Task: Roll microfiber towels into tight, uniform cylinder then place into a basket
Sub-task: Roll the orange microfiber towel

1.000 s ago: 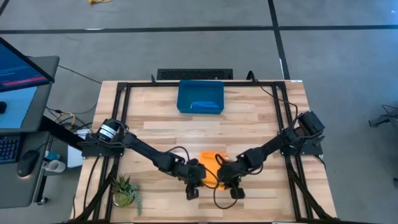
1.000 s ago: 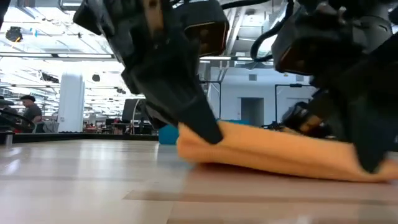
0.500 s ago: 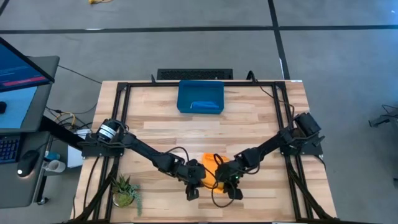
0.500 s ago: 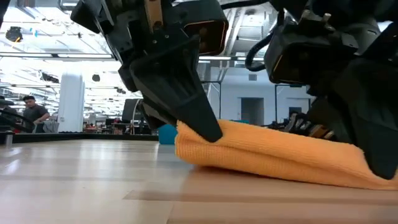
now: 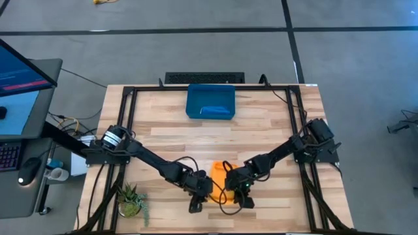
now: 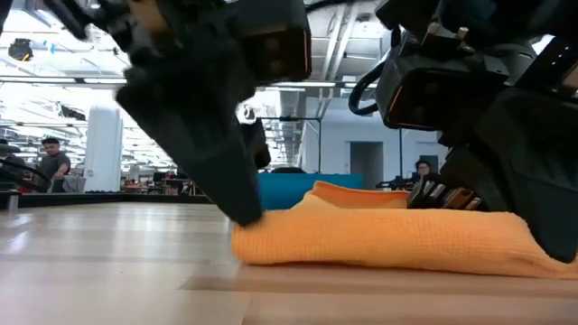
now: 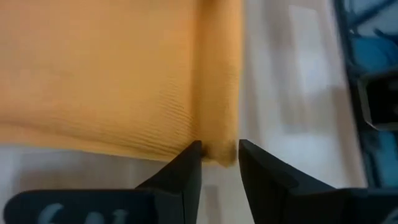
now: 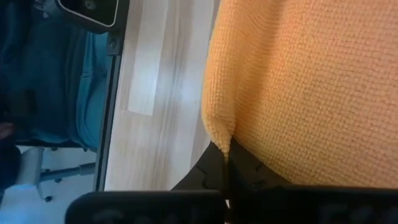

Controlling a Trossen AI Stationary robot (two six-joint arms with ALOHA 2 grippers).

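Towel in hand: the soft yellow-orange microfiber towel [image 5: 221,182] lies near the front edge of the pale wooden slatted table [image 5: 170,134], between the two grippers, folded into a low, flattish bundle rather than a round roll.
Left gripper: the left gripper [image 7: 219,152] sits at the towel's left end with its dark fingers slightly parted around a thick folded edge; the cloth lies between them, and whether they are pinching it is hard to tell.
Right gripper: the right gripper [image 8: 225,163] is at the towel's right end, its fingers closed on a corner fold of the orange cloth.
Basket: the dark blue rectangular plastic basket [image 5: 210,101] stands at the far middle of the table, well apart from the towel, with a lighter blue shape [image 5: 215,109] inside, probably the other towel.
Step, as judged: tightening and rolling the orange towel, not yet a cylinder.
Doing it well: both ends should turn together so the roll stays even across its width; keep light tension along the towel so no slack bulges in the middle.
Grip advice: the left fingers likely need a firmer hold before the next turn, or that end will lag and the roll will cone.
Risk: soft pile springs open, so the roll should be held closed until it is lifted.
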